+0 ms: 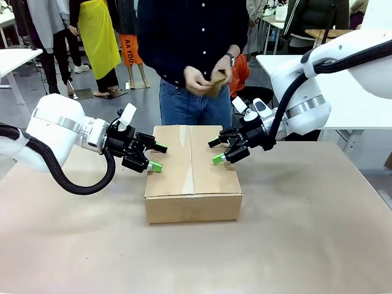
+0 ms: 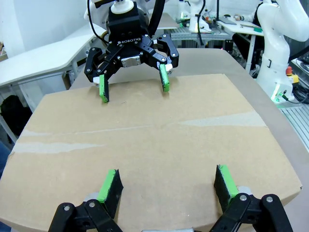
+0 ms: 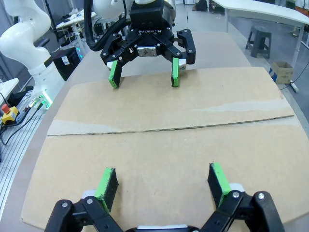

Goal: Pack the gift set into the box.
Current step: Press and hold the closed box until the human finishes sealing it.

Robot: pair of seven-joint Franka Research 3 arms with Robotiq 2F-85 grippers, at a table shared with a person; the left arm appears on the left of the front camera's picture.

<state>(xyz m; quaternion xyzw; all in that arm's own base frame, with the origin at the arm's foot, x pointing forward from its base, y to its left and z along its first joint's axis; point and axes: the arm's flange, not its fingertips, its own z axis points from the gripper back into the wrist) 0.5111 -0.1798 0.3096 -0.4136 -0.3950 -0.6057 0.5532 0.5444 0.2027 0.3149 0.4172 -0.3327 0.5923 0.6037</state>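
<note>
The box (image 1: pixel 193 177) sits mid-table with its top flaps folded flat, their seam running down the middle. The gift set is hidden. My left gripper (image 1: pixel 157 157) is open at the box's left top edge, its green pads over the lid. My right gripper (image 1: pixel 215 151) is open at the right top edge, facing the left one. In the left wrist view my left gripper (image 2: pixel 167 181) spreads over the lid (image 2: pixel 154 140), with the right gripper (image 2: pixel 133 89) across it. In the right wrist view my right gripper (image 3: pixel 164 179) hovers over the lid (image 3: pixel 164 116), opposite the left gripper (image 3: pixel 144 77).
A person stands just behind the box, both hands (image 1: pixel 205 79) at waist height around a small brown object. The brown table top (image 1: pixel 306 233) is bare in front of and beside the box. A white table (image 1: pixel 343 98) stands at the back right.
</note>
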